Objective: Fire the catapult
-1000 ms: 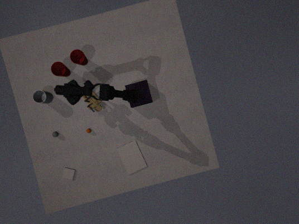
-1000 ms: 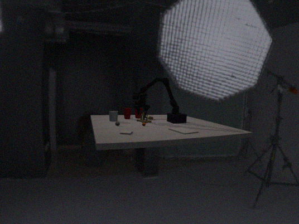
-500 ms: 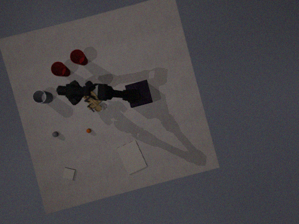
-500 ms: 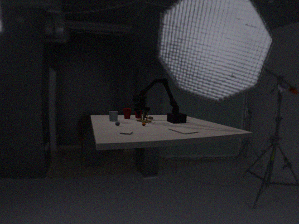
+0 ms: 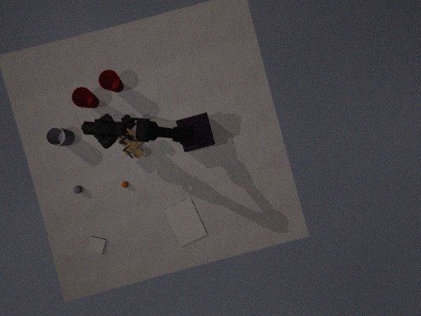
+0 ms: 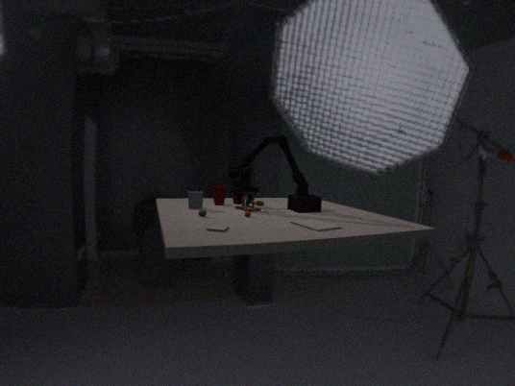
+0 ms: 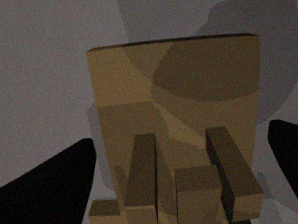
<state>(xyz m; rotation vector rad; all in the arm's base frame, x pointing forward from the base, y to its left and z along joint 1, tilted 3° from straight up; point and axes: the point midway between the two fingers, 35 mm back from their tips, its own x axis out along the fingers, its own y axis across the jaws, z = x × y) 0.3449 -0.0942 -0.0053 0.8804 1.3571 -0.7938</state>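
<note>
I am keeping clock hands on the view from above, with the catapult (image 5: 132, 148) (image 6: 250, 209) (image 7: 205, 65) as the middle. My fingers (image 5: 126, 128) (image 6: 246, 192) are standing wide apart and holding nothing. The catapult's wooden base is showing between them in the wrist view. I think I am getting ready to grab it and turn it. I should be keeping both fingers even, closing softly on its sides, staying off the swinging arm, and turning it slowly so it is not tipping.

The orange ball (image 5: 125, 184) (image 6: 248, 213) is sitting on the table (image 5: 236, 59) (image 6: 288, 249) near half past six. It is probably the one I am needing, and it is waiting outside the catapult. The gray ball (image 5: 78, 189) (image 6: 203, 213) is resting toward eight. One red cup (image 5: 82, 97) (image 6: 219, 195) is standing between ten and eleven, another (image 5: 108, 79) (image 6: 237, 199) past eleven. The white mug (image 5: 69, 137) (image 6: 195, 201) is standing farther off, just past nine, so I should be aiming there.
</note>
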